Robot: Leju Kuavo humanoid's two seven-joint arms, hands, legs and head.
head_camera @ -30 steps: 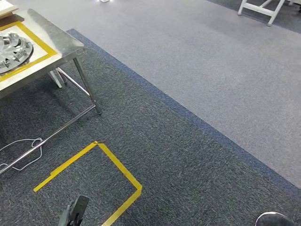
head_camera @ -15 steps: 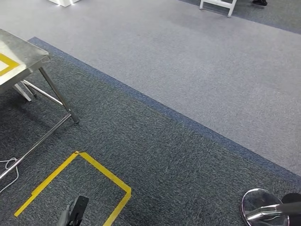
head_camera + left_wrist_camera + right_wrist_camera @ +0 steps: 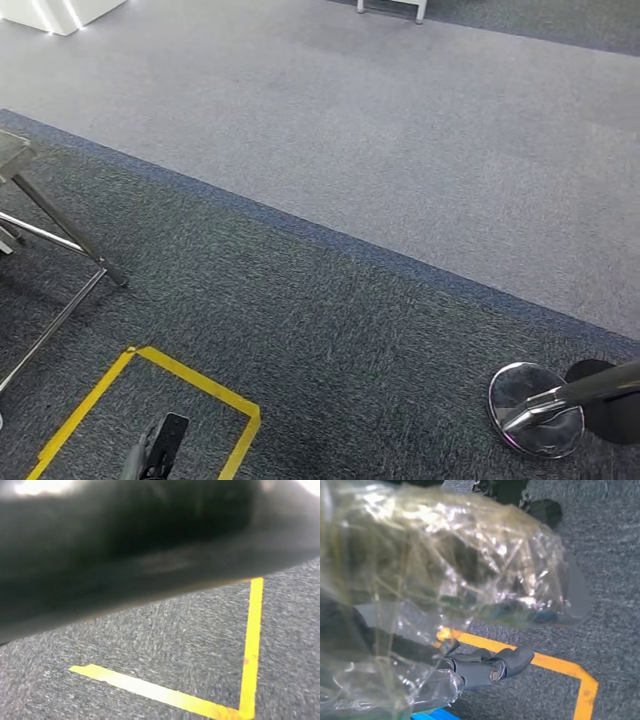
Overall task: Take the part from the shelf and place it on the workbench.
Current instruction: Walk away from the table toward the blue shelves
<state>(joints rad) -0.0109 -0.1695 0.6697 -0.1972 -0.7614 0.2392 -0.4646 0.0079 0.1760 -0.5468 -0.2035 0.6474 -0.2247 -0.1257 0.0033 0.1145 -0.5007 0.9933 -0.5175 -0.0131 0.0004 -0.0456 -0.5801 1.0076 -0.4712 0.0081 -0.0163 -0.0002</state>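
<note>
The desk point(image 3: 13, 150) sits at far left, beside the left hand point(image 3: 157, 455), whose grip I cannot tell. The right hand point(image 3: 490, 669) is wrapped in clear plastic and holds no part. Turning step, probably; next, turn further right, away from the desk.

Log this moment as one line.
view: carpet, yellow tape box, workbench leg far left | left hand: low, state unclear | right hand: clear plastic around it, empty

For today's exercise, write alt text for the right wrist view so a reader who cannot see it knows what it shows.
Crinkled clear plastic takes up most of the picture, wrapped around the empty right hand, whose grey fingers curl beneath it. Behind lies dark grey carpet with a corner of yellow floor tape.
</note>
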